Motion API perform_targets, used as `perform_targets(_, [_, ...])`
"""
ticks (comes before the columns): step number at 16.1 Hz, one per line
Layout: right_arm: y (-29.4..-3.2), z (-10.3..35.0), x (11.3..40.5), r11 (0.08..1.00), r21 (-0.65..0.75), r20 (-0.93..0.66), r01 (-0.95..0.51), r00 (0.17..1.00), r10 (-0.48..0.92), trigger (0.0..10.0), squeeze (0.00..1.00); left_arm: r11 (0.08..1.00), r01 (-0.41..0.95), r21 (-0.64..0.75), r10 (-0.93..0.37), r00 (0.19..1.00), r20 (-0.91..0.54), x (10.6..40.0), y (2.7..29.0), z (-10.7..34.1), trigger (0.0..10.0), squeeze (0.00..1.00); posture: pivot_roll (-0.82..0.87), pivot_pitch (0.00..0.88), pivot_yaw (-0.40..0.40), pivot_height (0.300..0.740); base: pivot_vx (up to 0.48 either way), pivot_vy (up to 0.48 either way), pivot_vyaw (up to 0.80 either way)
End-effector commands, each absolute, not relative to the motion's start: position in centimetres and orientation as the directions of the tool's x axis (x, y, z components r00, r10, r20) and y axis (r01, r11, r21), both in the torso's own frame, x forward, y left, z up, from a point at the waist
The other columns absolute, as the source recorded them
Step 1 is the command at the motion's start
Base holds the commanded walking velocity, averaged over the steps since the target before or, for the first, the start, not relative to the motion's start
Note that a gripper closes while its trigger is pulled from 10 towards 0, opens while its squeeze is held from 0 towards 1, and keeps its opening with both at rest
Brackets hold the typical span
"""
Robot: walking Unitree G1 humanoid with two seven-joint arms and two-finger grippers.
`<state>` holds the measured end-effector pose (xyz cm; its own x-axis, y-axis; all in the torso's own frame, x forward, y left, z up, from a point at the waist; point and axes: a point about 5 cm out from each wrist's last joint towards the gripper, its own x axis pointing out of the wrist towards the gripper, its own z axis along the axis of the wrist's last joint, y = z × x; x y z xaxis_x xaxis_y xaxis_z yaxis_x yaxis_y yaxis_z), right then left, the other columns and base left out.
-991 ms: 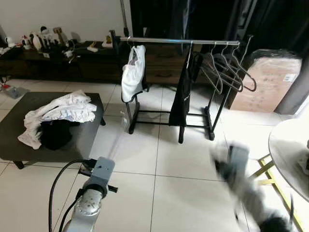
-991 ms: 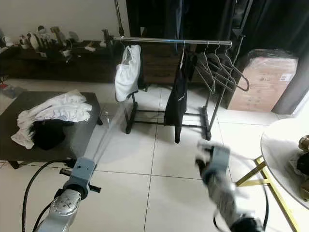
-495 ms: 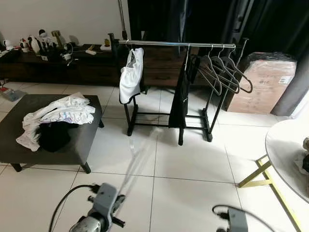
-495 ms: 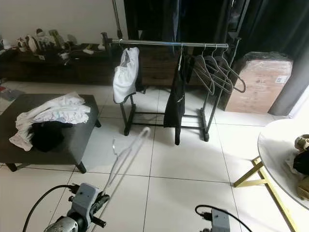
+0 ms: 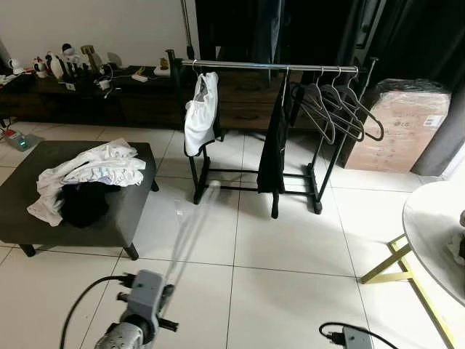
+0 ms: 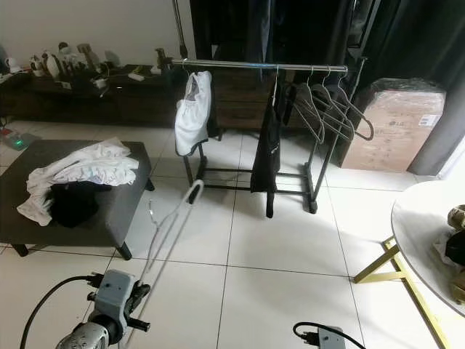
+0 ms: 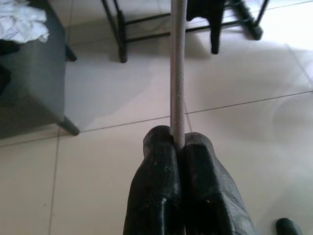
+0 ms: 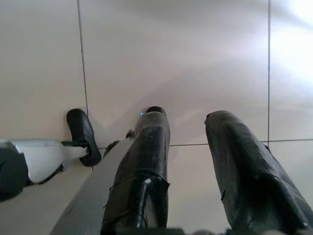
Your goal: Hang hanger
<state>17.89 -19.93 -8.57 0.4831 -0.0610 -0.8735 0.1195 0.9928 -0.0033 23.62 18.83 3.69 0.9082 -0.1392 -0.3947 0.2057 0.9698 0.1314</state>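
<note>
My left gripper (image 7: 177, 141) is shut on the straight bar of a solid grey hanger (image 6: 171, 225). The hanger slants up from the left arm (image 5: 144, 294) toward the clothes rack, its hook (image 6: 152, 209) off to one side. The rack's silver rail (image 5: 269, 66) stands across the tiled floor, well beyond the hanger. On it hang a white garment (image 5: 199, 113), a black garment (image 5: 274, 145) and several empty dark hangers (image 5: 341, 109). My right gripper (image 8: 188, 129) is open, low over the floor tiles, with nothing between its fingers.
A low dark table (image 5: 127, 200) with a heap of white and black clothes (image 5: 83, 178) stands on the left. A cardboard box (image 5: 410, 123) sits right of the rack. A round white table (image 5: 436, 225) with gold legs is at the right edge. A cluttered sideboard (image 5: 87, 80) lines the back wall.
My right arm, raised and blurred a second ago, has dropped to the bottom edge. The left arm sank lower, and the hanger now slants more upright toward the rack.
</note>
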Motion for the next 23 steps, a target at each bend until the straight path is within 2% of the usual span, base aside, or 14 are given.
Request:
perform_targets(1, [-20.3,-8.6,17.6,0.993,-0.007,-0.877,0.115,0.477,-0.061,10.0,0.00,0.972,0.197,0.129,-0.136,0.916,-0.377,23.9,18.8,4.2,10.0,0.00,-0.03,0.115,-0.003,0.740,0.247,0.000,0.00])
perform_targets(2, [-20.2,-8.7,17.5,0.998,-0.016,-0.878,0.067,0.476,-0.046,10.0,0.00,0.973,0.191,0.131,-0.130,0.918,-0.374,23.9,18.8,4.3,10.0,0.00,-0.03,0.118,-0.003,0.740,0.285,0.000,0.51])
perform_targets(5, [-19.3,-9.0,17.2,0.998,-0.006,-0.885,0.067,0.464,-0.037,10.0,0.00,0.973,0.187,0.134,-0.125,0.919,-0.374,23.9,18.9,4.4,10.0,0.00,-0.03,0.121,-0.002,0.740,0.294,0.000,0.59])
perform_targets(12, [-17.4,-9.0,17.7,0.997,0.022,-0.886,0.072,0.464,-0.014,10.0,0.00,0.974,0.181,0.138,-0.118,0.920,-0.373,24.1,18.9,4.5,10.0,0.00,-0.03,0.122,-0.001,0.740,0.319,0.000,0.00])
perform_targets(23, [-17.8,-9.1,17.4,0.997,0.029,-0.886,0.067,0.465,-0.005,10.0,0.00,0.974,0.175,0.143,-0.111,0.921,-0.373,24.3,19.1,4.7,10.0,0.00,-0.02,0.117,-0.002,0.740,0.342,0.000,0.00])
